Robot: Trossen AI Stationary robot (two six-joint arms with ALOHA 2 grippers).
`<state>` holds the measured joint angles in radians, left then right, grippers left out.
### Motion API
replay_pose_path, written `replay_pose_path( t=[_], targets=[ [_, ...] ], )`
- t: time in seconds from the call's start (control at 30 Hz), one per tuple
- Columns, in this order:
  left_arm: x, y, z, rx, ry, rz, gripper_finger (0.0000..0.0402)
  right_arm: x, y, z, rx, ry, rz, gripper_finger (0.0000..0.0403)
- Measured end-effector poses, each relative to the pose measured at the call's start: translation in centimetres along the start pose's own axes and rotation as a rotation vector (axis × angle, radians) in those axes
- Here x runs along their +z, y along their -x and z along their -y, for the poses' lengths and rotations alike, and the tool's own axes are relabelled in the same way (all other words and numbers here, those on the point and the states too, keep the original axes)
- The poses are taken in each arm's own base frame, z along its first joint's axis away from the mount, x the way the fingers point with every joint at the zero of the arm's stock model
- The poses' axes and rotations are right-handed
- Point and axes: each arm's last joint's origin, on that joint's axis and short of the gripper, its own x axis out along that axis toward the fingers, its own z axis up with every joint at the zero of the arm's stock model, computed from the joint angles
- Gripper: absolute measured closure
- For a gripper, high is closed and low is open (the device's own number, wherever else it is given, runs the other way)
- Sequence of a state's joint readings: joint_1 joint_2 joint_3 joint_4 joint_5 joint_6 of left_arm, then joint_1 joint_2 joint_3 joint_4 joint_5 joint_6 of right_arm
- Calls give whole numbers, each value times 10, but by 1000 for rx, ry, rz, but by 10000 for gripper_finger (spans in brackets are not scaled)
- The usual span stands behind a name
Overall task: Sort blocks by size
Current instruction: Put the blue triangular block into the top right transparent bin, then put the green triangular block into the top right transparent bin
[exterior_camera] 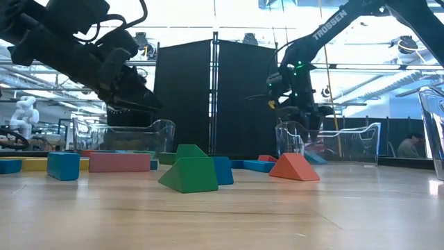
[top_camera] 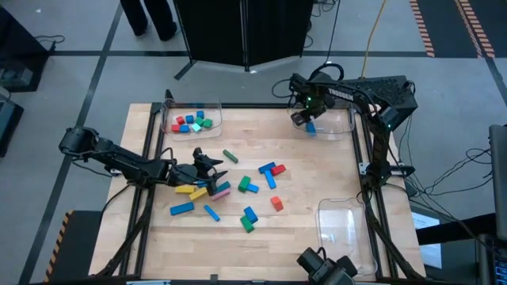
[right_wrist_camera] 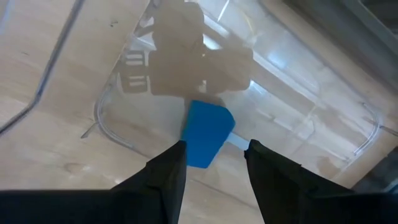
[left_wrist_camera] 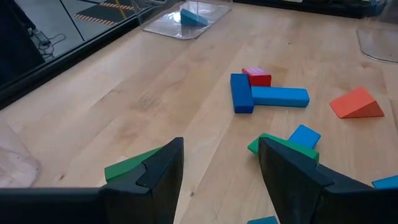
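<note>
A pale wooden worktop (top_camera: 317, 178) framed by dark rails is seen from above, standing on a grey floor (top_camera: 79, 87) marked with dark lines and striped tape. Three clear plastic trays sit on it: one at the far left corner (top_camera: 212, 120) holding a handful of small blocks (top_camera: 190, 123), one at the far right (top_camera: 342, 127), and one at the near right (top_camera: 348, 229). The remaining blocks (top_camera: 268, 174) are scattered over the middle of the worktop, among them blue bars, green pieces, a yellow bar (top_camera: 190, 190), a pink bar (top_camera: 220, 192) and a red wedge (top_camera: 276, 203). The left end effector (top_camera: 207, 165) is held low over the left-centre of the worktop, its fingers parted with nothing between them, a green block (left_wrist_camera: 134, 168) lying just beyond. The right end effector (top_camera: 305, 117) is positioned over the far right tray, its fingers apart, and a blue block (right_wrist_camera: 206, 134) is seen just past the fingertips on the tray's floor; contact cannot be told. Beyond the worktop a black panelled screen (exterior_camera: 215, 90), bright ceiling lights, cables on the floor and the legs of a person (top_camera: 150, 17) at the far side are visible.
</note>
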<state>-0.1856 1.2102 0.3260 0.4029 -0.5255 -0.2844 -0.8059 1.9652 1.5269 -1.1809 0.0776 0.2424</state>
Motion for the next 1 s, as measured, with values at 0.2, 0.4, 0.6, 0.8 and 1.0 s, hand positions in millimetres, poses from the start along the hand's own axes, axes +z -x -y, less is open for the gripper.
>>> replay_pose_path(
  t=[0.2, 0.4, 0.6, 0.8, 1.0],
  targets=[
    [0, 0, 0, 1, 2, 0, 194, 2, 1, 0, 5, -1, 22, 241],
    [0, 0, 0, 1, 1, 1, 194, -3, 20, 2, 16, 2, 96, 241],
    [0, 0, 0, 2, -14, 1, 194, -21, 63, 10, 14, -2, 250, 241],
    [1, 0, 1, -34, -29, 8, 194, -50, 105, 9, 33, 32, 372, 241],
    [3, 0, 3, -88, -30, 13, 194, -85, 135, -7, 68, 123, 448, 241]
  ],
)
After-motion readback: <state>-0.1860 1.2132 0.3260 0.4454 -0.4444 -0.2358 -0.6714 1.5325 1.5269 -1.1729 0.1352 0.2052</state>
